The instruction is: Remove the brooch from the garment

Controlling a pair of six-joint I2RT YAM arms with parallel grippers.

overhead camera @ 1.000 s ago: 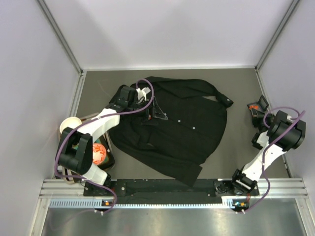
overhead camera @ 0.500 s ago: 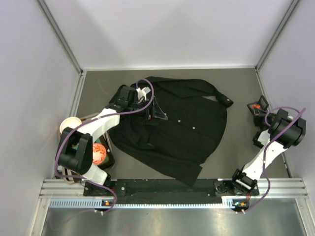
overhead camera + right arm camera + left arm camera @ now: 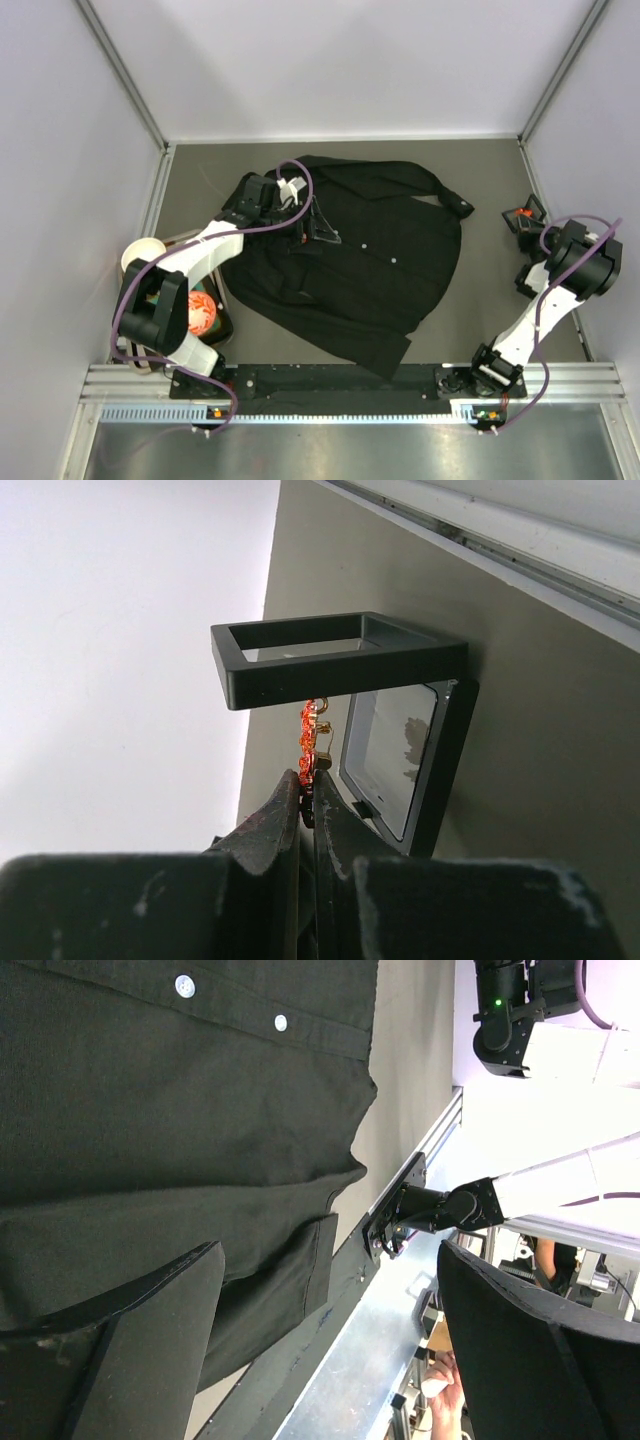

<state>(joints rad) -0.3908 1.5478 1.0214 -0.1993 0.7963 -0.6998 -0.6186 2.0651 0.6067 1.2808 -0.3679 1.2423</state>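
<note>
**A:** Far on your left, the white cup (image 3: 140, 255) and the orange disc (image 3: 200, 315) lie clear of the work. Your left gripper (image 3: 318, 228) sits over the garment (image 3: 370, 270) near the collar, fingers spread wide, holding nothing.

**B:** What has just changed?

**A:** Your right gripper (image 3: 308, 802), pinched tight on the brooch (image 3: 310, 730), has edged a little farther toward the far right corner. The brooch is well apart from the garment, so I judge the removal done.

**B:** Anything in your way?

**A:** The open black case (image 3: 400, 750): its lid frame (image 3: 330, 655) overhangs the brooch closely.
</note>
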